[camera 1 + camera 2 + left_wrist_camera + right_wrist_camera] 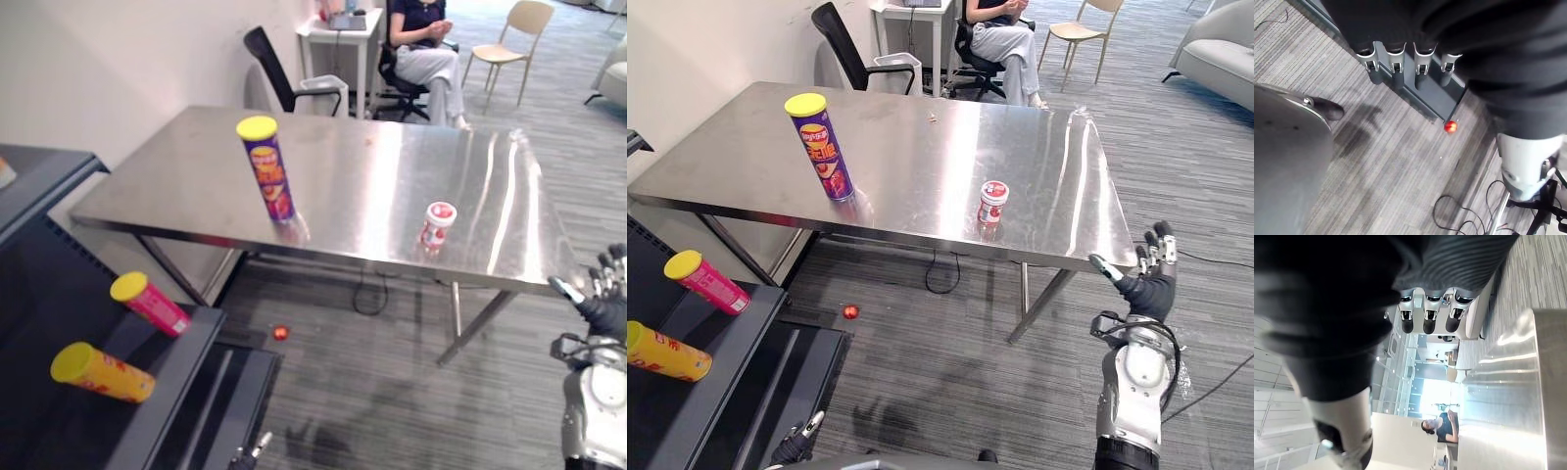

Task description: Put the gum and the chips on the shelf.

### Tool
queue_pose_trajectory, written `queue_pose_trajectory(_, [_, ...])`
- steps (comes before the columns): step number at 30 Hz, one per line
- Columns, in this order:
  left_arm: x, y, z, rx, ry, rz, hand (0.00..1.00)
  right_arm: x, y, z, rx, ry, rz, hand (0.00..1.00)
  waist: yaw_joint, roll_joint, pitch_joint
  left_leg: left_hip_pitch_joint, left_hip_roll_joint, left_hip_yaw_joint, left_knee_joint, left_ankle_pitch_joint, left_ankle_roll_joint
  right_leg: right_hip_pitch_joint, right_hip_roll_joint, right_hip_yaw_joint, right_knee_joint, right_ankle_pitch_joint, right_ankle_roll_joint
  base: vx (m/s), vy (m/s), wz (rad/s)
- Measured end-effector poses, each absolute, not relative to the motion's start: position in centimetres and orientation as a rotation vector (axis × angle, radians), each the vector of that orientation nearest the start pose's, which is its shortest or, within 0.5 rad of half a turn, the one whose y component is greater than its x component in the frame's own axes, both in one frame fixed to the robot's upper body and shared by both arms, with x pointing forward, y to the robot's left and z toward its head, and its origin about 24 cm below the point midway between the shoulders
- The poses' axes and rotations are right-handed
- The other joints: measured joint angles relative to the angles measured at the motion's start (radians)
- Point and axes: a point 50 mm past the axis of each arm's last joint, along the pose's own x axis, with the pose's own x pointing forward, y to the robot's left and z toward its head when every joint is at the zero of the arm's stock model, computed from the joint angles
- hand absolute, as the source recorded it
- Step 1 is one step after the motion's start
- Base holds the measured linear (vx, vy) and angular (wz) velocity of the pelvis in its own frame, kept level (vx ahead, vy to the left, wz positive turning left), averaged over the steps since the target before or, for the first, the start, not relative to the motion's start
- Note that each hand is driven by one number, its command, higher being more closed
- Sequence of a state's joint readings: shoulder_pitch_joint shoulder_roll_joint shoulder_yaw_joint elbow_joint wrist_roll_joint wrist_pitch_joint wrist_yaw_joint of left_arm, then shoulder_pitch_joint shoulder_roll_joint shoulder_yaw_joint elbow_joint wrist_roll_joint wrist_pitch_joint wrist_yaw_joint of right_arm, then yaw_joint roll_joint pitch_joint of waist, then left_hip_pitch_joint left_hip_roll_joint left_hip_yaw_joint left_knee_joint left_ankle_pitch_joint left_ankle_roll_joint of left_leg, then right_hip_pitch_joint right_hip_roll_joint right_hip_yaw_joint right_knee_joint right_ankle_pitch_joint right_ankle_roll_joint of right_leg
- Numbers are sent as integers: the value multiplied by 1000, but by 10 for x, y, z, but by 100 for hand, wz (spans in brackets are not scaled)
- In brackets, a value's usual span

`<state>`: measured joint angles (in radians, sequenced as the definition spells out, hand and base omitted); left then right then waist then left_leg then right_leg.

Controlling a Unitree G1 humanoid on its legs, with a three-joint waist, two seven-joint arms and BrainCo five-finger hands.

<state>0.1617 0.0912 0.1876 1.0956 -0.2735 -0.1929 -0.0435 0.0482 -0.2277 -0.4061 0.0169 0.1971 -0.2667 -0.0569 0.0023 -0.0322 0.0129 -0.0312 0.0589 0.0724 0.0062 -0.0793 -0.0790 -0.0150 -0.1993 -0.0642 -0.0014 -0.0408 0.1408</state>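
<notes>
Though well apart from both hands, upright on the steel table (372, 166): purple chips can (266, 166) toward the left, gum tub (438, 225) nearer the right front edge. On the dark shelf (69, 284) at left, standing upright: pink can (152, 304) and yellow can (103, 372). Right hand (1151, 274) off the table's near right corner, fingers straight and spread, empty. Left hand (1396, 61) low over the carpet, fingers relaxed, holding nothing.
</notes>
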Motion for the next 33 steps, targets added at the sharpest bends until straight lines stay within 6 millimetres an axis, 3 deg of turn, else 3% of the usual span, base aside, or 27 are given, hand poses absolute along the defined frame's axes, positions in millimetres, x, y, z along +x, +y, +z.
queue_pose_trajectory(3, [66, 214, -161, -237, 993, 401, 0, 228, -279, 80, -90, -273, -377, 0, 5, 1, 9, -4, 0, -11, 0, 5, -1, 2, 1, -11, 1, 0, 0, -18, -15, 12])
queue_pose_trajectory(13, [73, 219, -158, -213, 972, 404, 0, 254, -269, 78, -55, -249, -360, 0, 16, -5, 52, -25, -1, -55, 0, 21, -1, 6, 2, -48, 4, 1, 2, -12, -11, 12])
queue_pose_trajectory(33, [75, 223, -156, -201, 965, 425, 0, 313, -259, 124, -11, -348, -380, 0, 58, -6, 167, -106, -14, -88, -8, 73, 13, -52, -5, -66, -14, 75, 7, -44, 6, 5])
